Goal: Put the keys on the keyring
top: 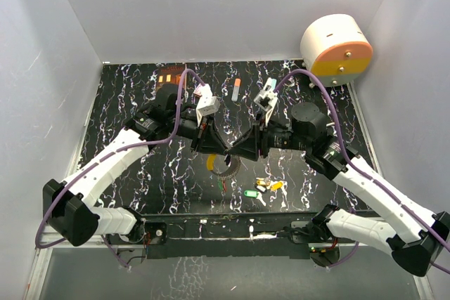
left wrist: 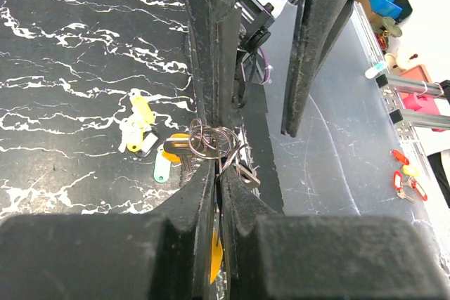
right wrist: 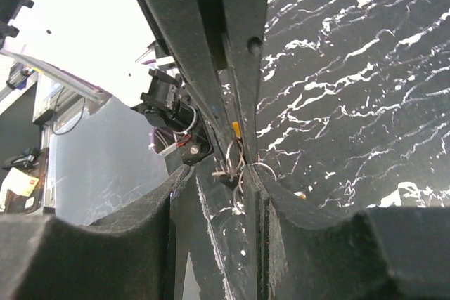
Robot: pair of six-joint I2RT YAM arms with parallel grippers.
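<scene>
The keyring (left wrist: 211, 142), loops of thin silvery wire, hangs between my two grippers above the table; it also shows in the top view (top: 226, 166) and the right wrist view (right wrist: 235, 156). An orange-headed key (left wrist: 176, 152) hangs on it. My left gripper (left wrist: 219, 170) is shut on the ring's wire. My right gripper (right wrist: 218, 170) is open, its fingers either side of the left fingertips, the right finger (right wrist: 281, 201) against the ring. Loose keys with yellow (left wrist: 140, 110) and green (left wrist: 162, 168) heads lie on the table below, right of centre in the top view (top: 264, 186).
A round white and orange device (top: 336, 43) stands at the back right corner. Two small tags (top: 235, 89) lie at the back of the black marbled table. White walls close in the sides. The arms' base rail (top: 225, 226) runs along the front.
</scene>
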